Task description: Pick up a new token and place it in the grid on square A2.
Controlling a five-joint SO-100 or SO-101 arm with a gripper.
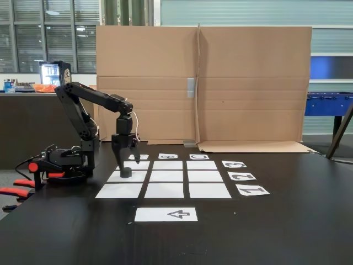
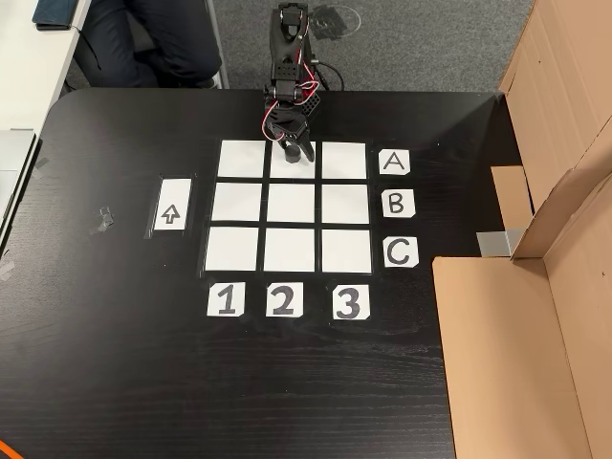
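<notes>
1. The gripper (image 1: 128, 160) hangs straight down from the black arm (image 1: 96, 99) over the left column of the grid (image 1: 182, 176) in the fixed view; its fingers stand a little apart, just above the token (image 1: 126, 172), and I judge that they hold nothing, though the gap is too small to be sure
2. The token is a small black puck that sits on the middle square of that left column. In the other view the gripper (image 2: 294, 145) covers the place, so the puck itself is not clear there
3. In the other view the gripper is over square A2 (image 2: 292, 164), the middle square of the row beside label A (image 2: 394, 162) and in line with label 2 (image 2: 281, 300). So the token seems to rest on the right square already
4. What could go wrong: if the arm lifts at a slant, a finger may catch the puck and push it toward a neighbour square; the paper may also shift on the dark counter (image 2: 115, 335)
5. Farther out lie the arrow sheet (image 2: 172, 205) and the cardboard wall (image 1: 248, 83), well apart from the grid
</notes>
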